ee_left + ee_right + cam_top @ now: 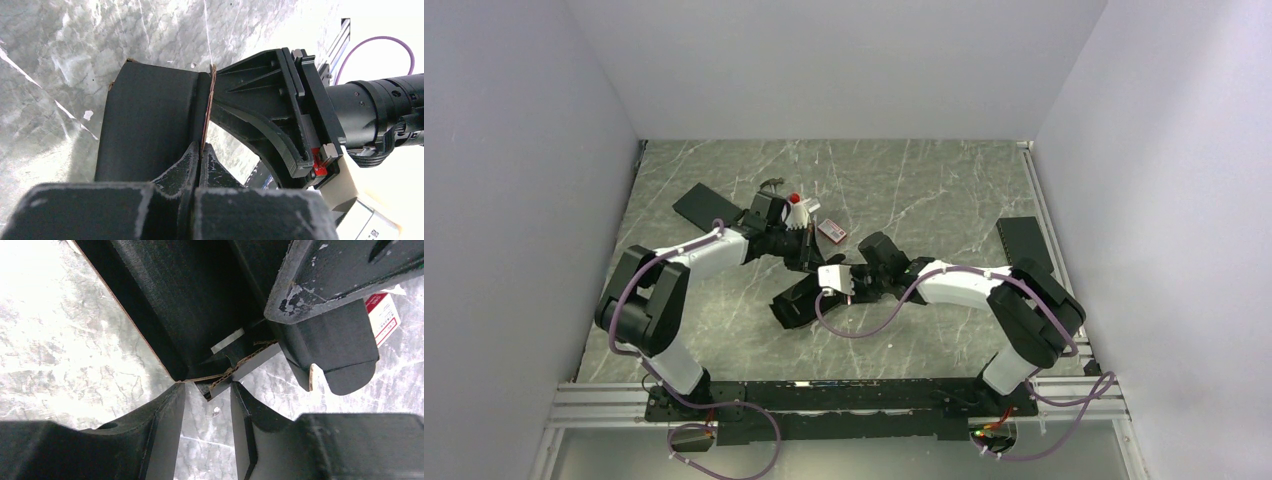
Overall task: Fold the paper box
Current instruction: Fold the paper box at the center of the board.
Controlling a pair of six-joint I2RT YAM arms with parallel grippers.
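Black paper box (796, 300), left gripper (200, 150) pinching its edge, right gripper (207, 387) parted, red label (382, 317) illegible

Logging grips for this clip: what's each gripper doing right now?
Left gripper: closed on an edge of the paper box.
Right gripper: open, holding nothing.

The paper box (794, 300) lay mid-frame on the table (924, 190), a slab (699, 205) to its upper left and a second slab (1024, 243) at right.
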